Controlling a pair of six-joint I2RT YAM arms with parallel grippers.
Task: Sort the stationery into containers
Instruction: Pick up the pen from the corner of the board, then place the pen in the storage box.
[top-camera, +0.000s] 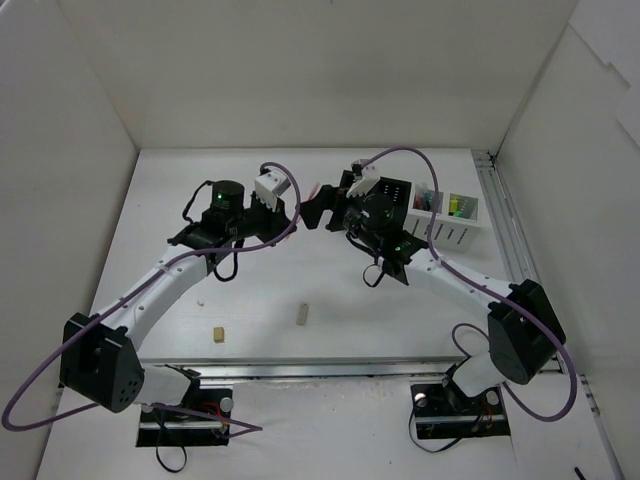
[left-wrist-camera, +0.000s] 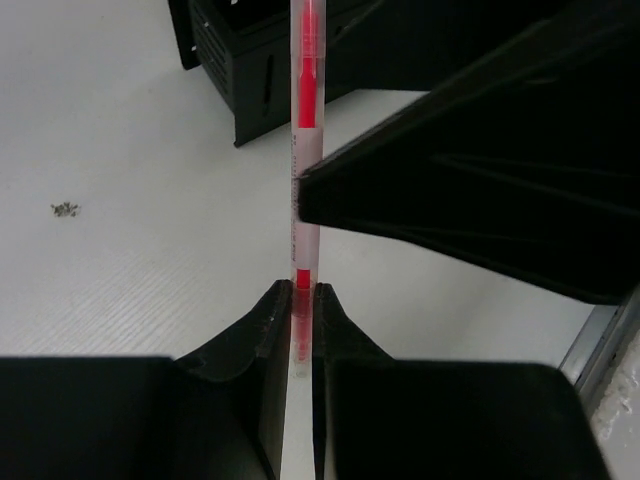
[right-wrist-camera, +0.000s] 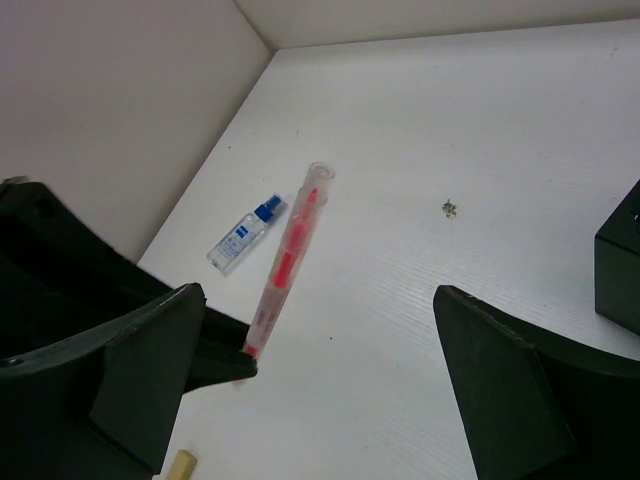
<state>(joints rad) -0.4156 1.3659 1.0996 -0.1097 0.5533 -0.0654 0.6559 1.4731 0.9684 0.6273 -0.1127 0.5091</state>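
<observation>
My left gripper is shut on the lower end of a clear pink pen and holds it above the table. My right gripper is open, with the pen between its fingers, close to the left finger. Both grippers meet at the back centre, left of the black container and the white container. A clear blue-capped bottle lies on the table beyond the pen. Two beige erasers lie near the front.
The white container holds yellow, green and pink items. A tiny dark speck lies on the table. A corner of the black container shows at the right edge of the right wrist view. White walls enclose the table.
</observation>
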